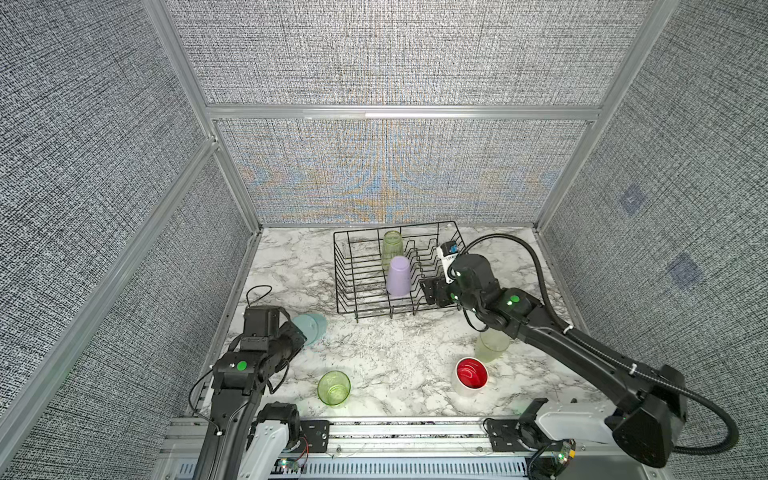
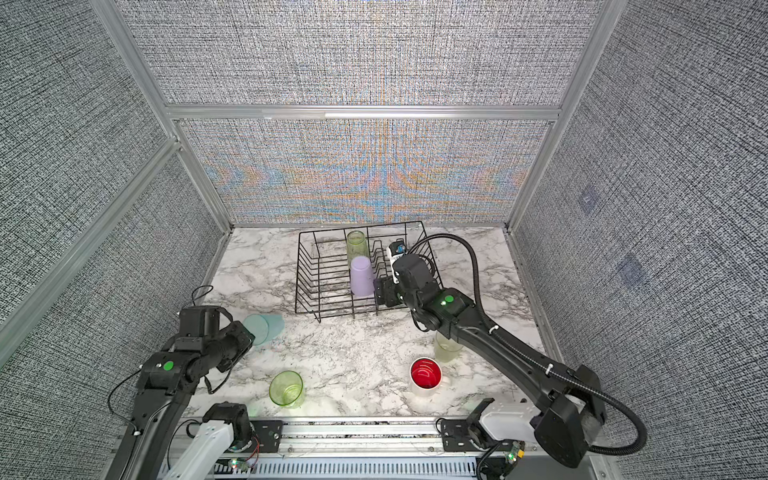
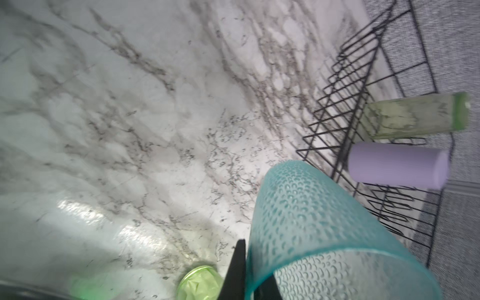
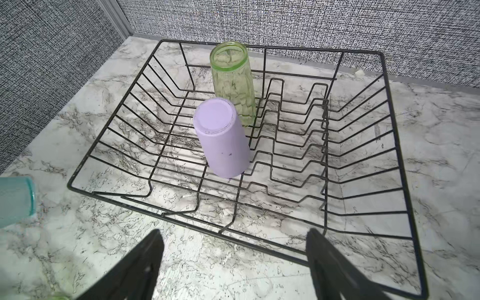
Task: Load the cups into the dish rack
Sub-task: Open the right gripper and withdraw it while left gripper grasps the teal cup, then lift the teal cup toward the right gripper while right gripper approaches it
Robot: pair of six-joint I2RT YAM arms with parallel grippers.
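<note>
Left claw (image 3: 252, 262) clamped, right claw (image 4: 234, 233) agape (hovering)

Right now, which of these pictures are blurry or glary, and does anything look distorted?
Left wrist view: smeared overall, the light blue cup looming close, white glare patches on the marble table. Both top views: false rainbow ripples on the woven back wall. Right wrist view: sharp, the dish rack casting soft wire shadows.
</note>
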